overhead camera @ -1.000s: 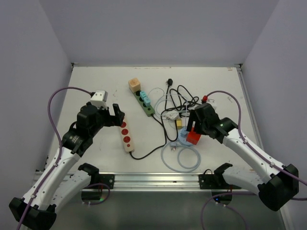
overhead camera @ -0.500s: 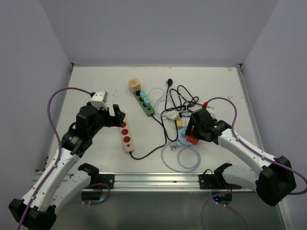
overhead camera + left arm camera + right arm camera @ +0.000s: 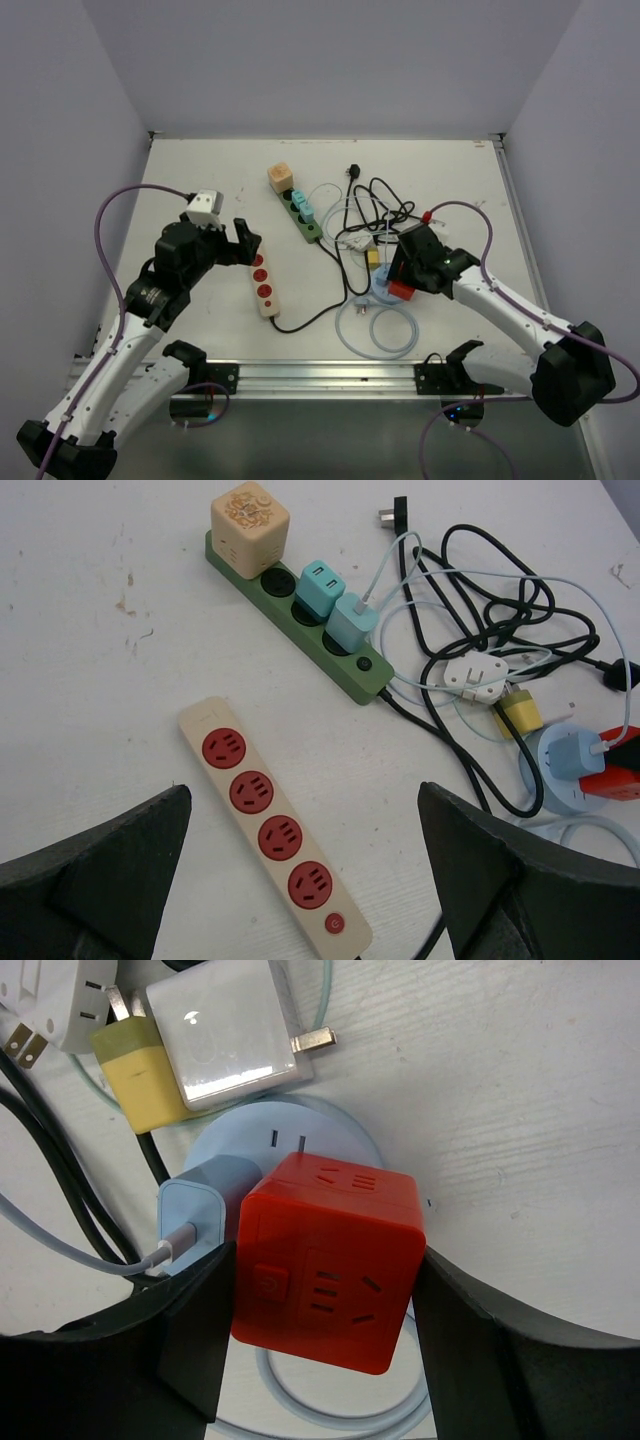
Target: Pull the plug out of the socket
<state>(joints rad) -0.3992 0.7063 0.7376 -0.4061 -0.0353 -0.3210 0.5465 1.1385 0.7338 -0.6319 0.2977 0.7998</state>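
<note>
Red cube plug (image 3: 325, 1260) sitting on pale blue round socket (image 3: 240, 1140), right of centre on white desk (image 3: 200, 170), right gripper (image 3: 400, 277) clamped on its two sides, blue charger (image 3: 195, 1215) touching its left, left gripper (image 3: 305, 815) spread wide over cream power strip (image 3: 265, 820), green power strip (image 3: 300, 630) farther back.

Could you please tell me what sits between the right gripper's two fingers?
A red plastic cube socket, pressed on both sides by the fingers of the right gripper; the right wrist view shows it.
</note>
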